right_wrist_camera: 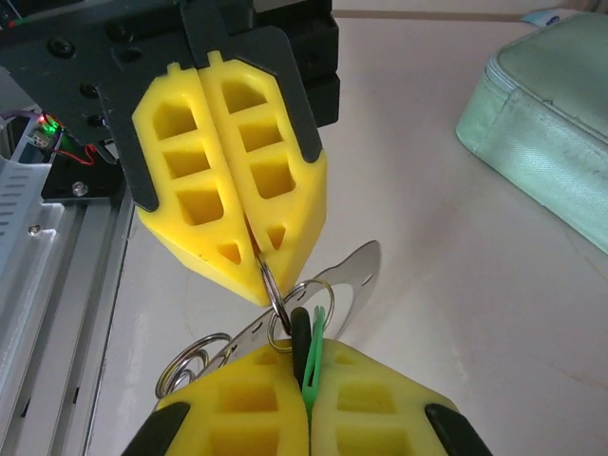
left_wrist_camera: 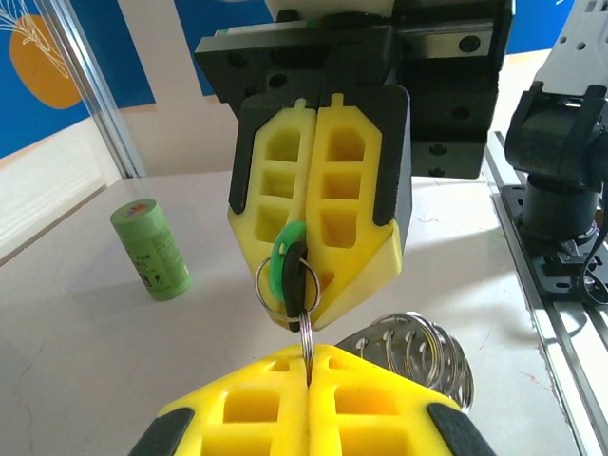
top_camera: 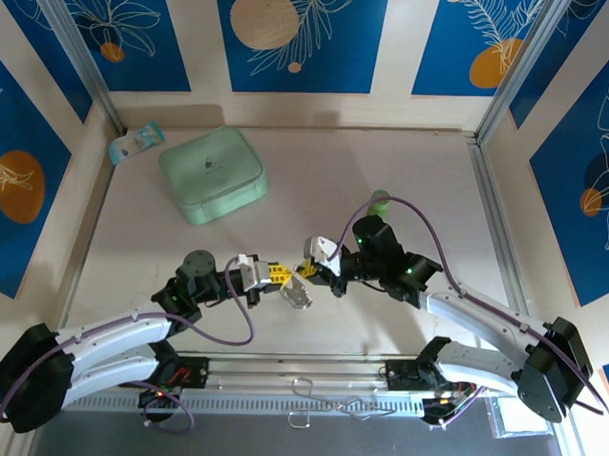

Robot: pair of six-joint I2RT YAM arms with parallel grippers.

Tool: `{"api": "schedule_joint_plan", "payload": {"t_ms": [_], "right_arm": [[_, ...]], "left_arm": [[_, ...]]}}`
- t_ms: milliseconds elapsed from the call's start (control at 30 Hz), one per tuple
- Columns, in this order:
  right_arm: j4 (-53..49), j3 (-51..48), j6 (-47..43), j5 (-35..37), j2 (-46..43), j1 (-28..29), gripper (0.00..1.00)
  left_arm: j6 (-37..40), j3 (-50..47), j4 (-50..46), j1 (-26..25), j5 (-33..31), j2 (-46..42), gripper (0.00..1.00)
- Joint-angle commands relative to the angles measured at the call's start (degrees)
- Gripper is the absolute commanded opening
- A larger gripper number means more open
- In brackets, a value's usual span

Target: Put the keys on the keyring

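My left gripper (left_wrist_camera: 309, 353) is shut on a thin silver split ring, the keyring (left_wrist_camera: 307, 328), which stands on edge between its yellow fingertips. Facing it, my right gripper (right_wrist_camera: 306, 353) is shut on the keys (right_wrist_camera: 310, 347), a green head and a black one pressed flat together. A second small ring (right_wrist_camera: 328, 285) loops through the key heads and links with the held ring (right_wrist_camera: 274, 285). A flat metal plate carrying several more rings (left_wrist_camera: 418, 353) hangs just beside them. In the top view both grippers, left (top_camera: 280, 272) and right (top_camera: 313, 270), meet tip to tip over the table's middle.
A mint-green square box (top_camera: 212, 172) sits at the back left, with a small packet (top_camera: 137, 140) to its left. A green cylinder (top_camera: 380, 202) stands behind the right arm. The aluminium rail (top_camera: 309, 373) runs along the near edge.
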Motion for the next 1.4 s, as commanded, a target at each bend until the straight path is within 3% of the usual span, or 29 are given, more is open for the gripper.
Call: {"api": "schedule_joint_plan", "payload": {"t_ms": [0, 167, 233, 333, 467, 633, 800, 933, 1100, 1200, 1367], "right_arm": [[-2.74, 2.43, -1.85, 1.46, -1.42, 0.46, 0.00], [-4.92, 3.58, -3.17, 3.23, -1.25, 1.30, 0.00], [-5.57, 4.17, -3.40, 4.56, -1.00, 1.43, 0.00], [-7.02, 5.41, -4.14, 6.90, -0.31, 1.43, 0.00], [-8.74, 8.24, -4.66, 7.88, 1.59, 1.59, 0.00], [-7.78, 12.87, -5.21, 7.27, 6.42, 4.72, 0.00], [-3.25, 19.85, -4.60, 4.84, 14.77, 8.19, 0.00], [3.27, 25.18, -0.35, 2.35, 22.55, 9.36, 0.00], [10.60, 23.83, 5.75, 2.02, 30.61, 7.29, 0.00], [9.23, 21.90, 6.07, 3.54, 33.80, 5.37, 0.00], [1.91, 18.00, -1.28, 10.50, 34.21, 3.68, 0.00]], "left_arm": [[2.05, 1.89, -3.27, -0.22, -0.26, -0.79, 0.00], [2.34, 2.05, -3.79, -0.21, -2.44, -0.39, 0.02], [1.58, 1.39, -1.94, -0.24, -4.89, -0.36, 0.29], [-0.41, -1.34, 4.32, -0.21, -10.79, -1.20, 0.46], [-3.37, -4.76, 10.16, -0.25, -26.82, -5.03, 0.53], [-6.35, -4.70, 2.58, -0.18, -52.21, -16.39, 0.60], [-7.39, -1.99, -9.76, -0.20, -63.62, -27.57, 0.63], [-10.09, 0.97, -18.74, -0.11, -69.06, -32.82, 0.65], [-17.07, 3.04, -25.24, 0.02, -73.54, -34.31, 0.66], [-19.12, 4.68, -29.12, 0.01, -71.62, -32.57, 0.65], [-19.88, 7.43, -31.60, 0.14, -70.88, -26.96, 0.66]]}}
